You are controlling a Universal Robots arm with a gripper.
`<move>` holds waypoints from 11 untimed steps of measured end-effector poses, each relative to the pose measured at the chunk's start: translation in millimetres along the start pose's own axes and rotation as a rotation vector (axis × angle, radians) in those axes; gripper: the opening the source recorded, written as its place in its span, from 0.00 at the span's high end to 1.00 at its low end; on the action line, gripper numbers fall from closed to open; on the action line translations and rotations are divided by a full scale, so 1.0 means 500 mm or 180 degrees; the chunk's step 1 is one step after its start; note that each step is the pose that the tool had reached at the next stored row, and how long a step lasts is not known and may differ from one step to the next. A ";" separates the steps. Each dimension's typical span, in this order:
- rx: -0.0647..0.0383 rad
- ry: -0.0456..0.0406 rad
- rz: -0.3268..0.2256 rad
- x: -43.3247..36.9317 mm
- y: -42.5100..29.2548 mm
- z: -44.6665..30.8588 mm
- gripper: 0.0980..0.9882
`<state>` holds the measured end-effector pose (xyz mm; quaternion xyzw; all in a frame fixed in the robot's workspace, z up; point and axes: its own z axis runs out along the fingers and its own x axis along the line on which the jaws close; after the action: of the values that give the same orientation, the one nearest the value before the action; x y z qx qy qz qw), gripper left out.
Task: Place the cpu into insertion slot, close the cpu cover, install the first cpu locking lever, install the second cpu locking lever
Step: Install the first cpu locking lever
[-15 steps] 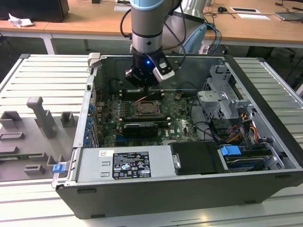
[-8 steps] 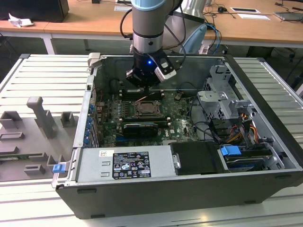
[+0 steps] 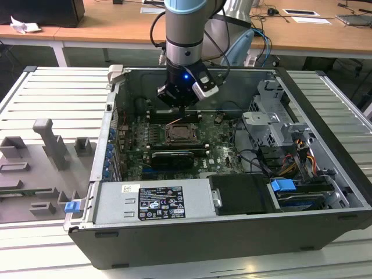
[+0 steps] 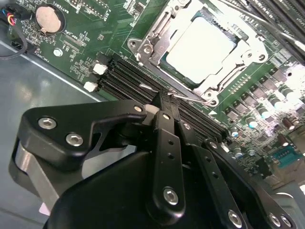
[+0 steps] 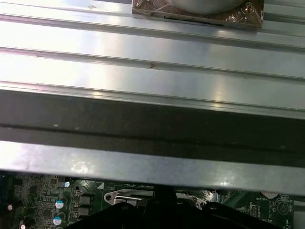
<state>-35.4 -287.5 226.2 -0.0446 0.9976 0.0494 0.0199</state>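
One cpu [image 4: 202, 47] seated in the insertion slot [image 4: 157, 45] — one gripper [image 4: 164, 102] above, fingers closed, empty.

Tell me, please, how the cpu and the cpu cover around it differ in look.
In the second wrist view, the cpu is a plain, pale, solid square face, while the cpu cover is a silvery frame with a cut-out centre. The cpu sits inside; the cpu cover rings it. Both are metallic and lie flat.

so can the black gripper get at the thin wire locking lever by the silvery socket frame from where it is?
Probably yes. The black gripper sits right over the thin wire lever beside the silvery cover frame, with nothing between them.
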 end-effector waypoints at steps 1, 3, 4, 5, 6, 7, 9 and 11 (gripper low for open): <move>0.0000 0.0000 0.0000 -0.002 0.000 0.001 0.99; 0.0000 0.0000 0.0000 -0.006 0.000 0.003 0.99; 0.0000 0.0000 0.0000 -0.008 -0.001 0.004 0.99; 0.0000 0.0000 0.0000 -0.009 -0.001 0.006 0.99; 0.0000 0.0000 0.0000 -0.010 -0.001 0.007 0.99; 0.0000 0.0000 0.0001 -0.011 -0.001 0.009 0.99; 0.0000 0.0000 0.0000 -0.013 -0.002 0.013 0.99; 0.0000 0.0000 0.0001 -0.016 -0.003 0.018 0.99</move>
<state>-27.1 -287.3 217.3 -0.0445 0.9976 0.0494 0.0199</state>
